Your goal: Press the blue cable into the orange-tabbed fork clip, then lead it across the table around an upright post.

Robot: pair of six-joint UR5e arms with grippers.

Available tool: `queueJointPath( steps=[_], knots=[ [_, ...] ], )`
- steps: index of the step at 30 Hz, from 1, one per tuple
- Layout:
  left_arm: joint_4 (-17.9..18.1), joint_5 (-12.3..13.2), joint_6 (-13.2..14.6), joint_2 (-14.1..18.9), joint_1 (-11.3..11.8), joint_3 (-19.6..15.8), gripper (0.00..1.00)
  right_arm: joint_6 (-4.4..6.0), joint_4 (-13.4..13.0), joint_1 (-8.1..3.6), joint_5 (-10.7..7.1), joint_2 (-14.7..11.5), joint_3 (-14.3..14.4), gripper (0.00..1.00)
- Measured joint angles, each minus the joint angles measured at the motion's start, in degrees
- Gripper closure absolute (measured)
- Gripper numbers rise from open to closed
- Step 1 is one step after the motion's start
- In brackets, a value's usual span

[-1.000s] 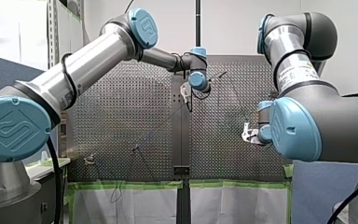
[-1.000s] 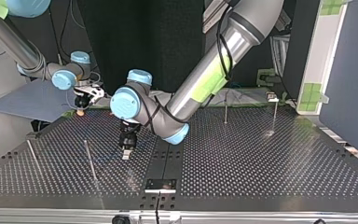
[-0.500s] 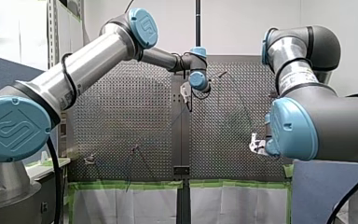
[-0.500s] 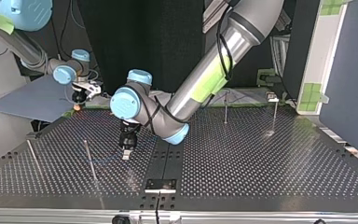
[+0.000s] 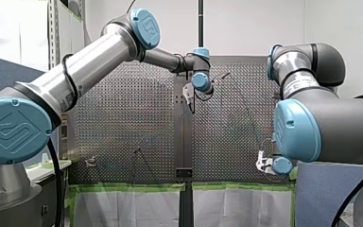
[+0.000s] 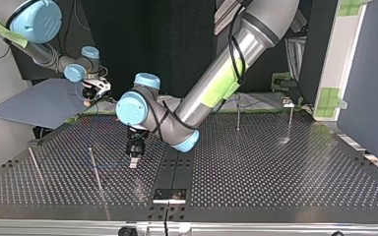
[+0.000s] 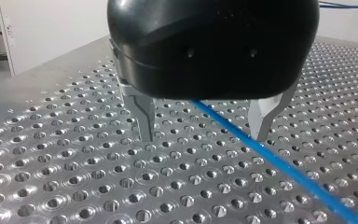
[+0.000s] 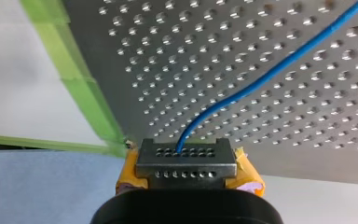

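Note:
The blue cable [image 7: 270, 161] lies on the perforated table [image 7: 74, 186] and passes between the metal fingers [image 7: 145, 119] of my left gripper [image 7: 204, 137], which stands open just above the plate. That gripper [image 6: 134, 158] is near the table's middle in the top view. My right gripper [image 8: 185, 151], with yellow pads, is shut on the cable [image 8: 261, 77], which runs away from it over the table. It hangs [image 6: 88, 97] above the far left edge in the top view. I cannot make out the orange-tabbed clip.
Upright posts stand at the top view's left [image 6: 94, 167], far left [image 6: 34, 164] and back right [image 6: 238, 114] [image 6: 290, 118]. A small bracket [image 6: 170, 195] sits at the near edge. Green tape [image 8: 86, 93] lines the table edge under my right gripper.
My right gripper has drawn back with the cable, down and right in the front view, up and away from the plate in the top view. My left arm has not moved.

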Motion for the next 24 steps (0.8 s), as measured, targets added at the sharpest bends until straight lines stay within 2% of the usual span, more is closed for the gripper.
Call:
queueJointPath(
  steps=[9,20,24],
  knots=[
    [-0.07,0.0,0.0,0.0,0.0,0.0,0.0,0.26,-1.22,-0.49,-0.04,1.82,-0.01,1.0],
    [-0.1,-0.01,0.0,0.01,-0.04,0.0,0.0,1.12,-3.01,-1.51,-0.09,3.22,-0.04,1.0],
    [-0.1,-0.01,0.0,0.01,-0.08,0.0,0.0,1.79,-3.77,-1.94,-0.13,4.02,-0.08,1.0]
  ],
)
